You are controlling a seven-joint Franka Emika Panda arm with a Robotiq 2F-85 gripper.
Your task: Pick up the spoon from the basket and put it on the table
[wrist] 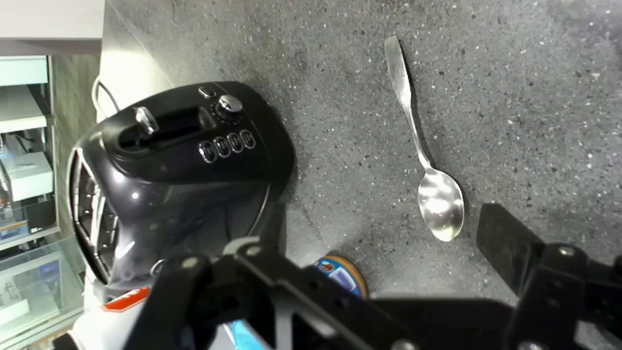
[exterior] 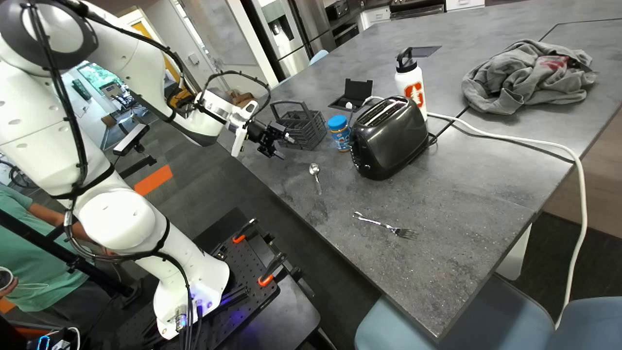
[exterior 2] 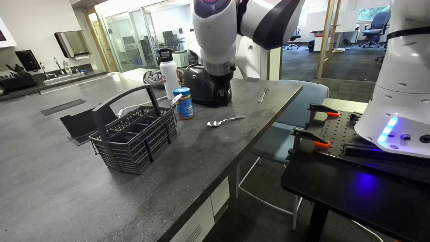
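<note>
above a dark grey worktop (exterior: 466, 199), i hold the tool (exterior: 285, 148) empty by remote, its fingers (wrist: 505, 245) spread wide, while the spoon (wrist: 417, 136) lies flat on the worktop ahead of it, between the mesh basket (exterior 2: 134, 153) and a fork (exterior: 394, 230). in the wrist view, the bowl end is nearer the tool, off toward that view's right-hand finger; the handle stretches away, its long axis running crosswise to the line of closing. with the spoon already out of the basket, i judge the placing done and the coming move a plain lift that must not clip the bowl; a re-grip, if wanted, would suit a sideways squeeze. a silvery utensil end (exterior 2: 176, 99) shows at the basket's rim, of what kind i cannot tell. the arm (exterior: 121, 214) arches over the worktop's edge, wrist bent, tool pointing down.
</note>
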